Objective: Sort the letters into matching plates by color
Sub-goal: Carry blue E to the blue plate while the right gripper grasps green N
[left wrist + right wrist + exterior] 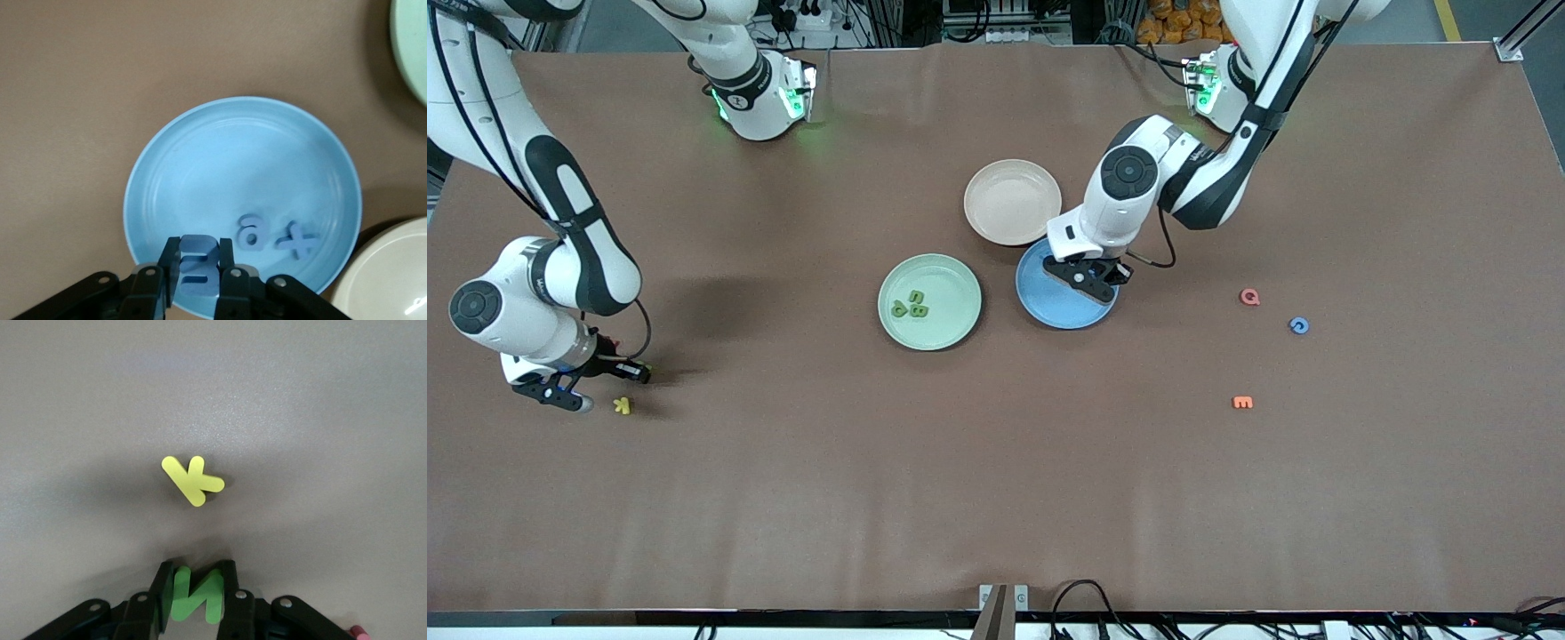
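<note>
My left gripper (198,248) is shut on a blue letter (198,270) and hangs over the blue plate (220,160). Two more blue letters (250,233) lie in that plate. In the front view the left gripper (1089,280) covers part of the blue plate (1049,307). The mint green plate (951,276) holds three green letters (911,305). My right gripper (197,577) is shut on a green letter N (197,597), low over the table at the right arm's end. Another blue letter (1299,325) lies on the table toward the left arm's end.
A yellow K (192,479) lies on the table beside the right gripper (574,398). A beige-pink plate (1012,201) touches the blue plate on the side toward the robots. A red Q (1250,297) and an orange M (1242,403) lie near the loose blue letter.
</note>
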Tool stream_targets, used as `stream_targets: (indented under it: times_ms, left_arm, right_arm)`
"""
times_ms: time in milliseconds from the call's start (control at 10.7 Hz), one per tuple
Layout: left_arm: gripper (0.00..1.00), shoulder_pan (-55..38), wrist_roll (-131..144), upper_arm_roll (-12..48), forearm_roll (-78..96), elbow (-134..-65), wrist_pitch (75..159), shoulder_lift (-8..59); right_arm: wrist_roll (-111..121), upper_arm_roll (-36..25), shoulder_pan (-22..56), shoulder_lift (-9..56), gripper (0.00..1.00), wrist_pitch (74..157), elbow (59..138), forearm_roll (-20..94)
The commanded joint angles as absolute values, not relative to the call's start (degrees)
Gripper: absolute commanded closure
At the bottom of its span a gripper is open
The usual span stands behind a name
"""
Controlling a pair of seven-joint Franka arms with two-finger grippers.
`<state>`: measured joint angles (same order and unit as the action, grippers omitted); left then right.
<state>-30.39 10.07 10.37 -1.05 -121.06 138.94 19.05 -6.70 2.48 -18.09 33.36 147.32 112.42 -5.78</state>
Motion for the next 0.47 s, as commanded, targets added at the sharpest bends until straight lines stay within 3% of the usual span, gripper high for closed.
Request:
stream_targets:
  times_ms: [0,93,186,373]
  left_arm:
    - [0.66,-32.5,13.9,9.9,0.1,-117.3,136.7,21.0]
    - [0.29,-32.5,13.9,9.9,0.1,-117.2,136.3,21.2]
    - [0.0,-32.4,13.9,9.9,0.0,-117.2,136.3,21.0]
    - [0.0,-32.1,13.4,9.7,-0.4,-116.5,133.4,20.1]
  right_arm:
    - [-6.4,3.9,-19.5,33.7,0.94,147.6,112.1,-6.9]
    - [-6.6,4.1,-19.4,33.5,0.95,147.2,112.1,-6.9]
    - [-6.9,4.4,-19.3,33.0,0.96,147.0,112.1,-6.9]
    - [-8.4,5.6,-19.0,31.9,0.97,145.2,112.1,-6.6]
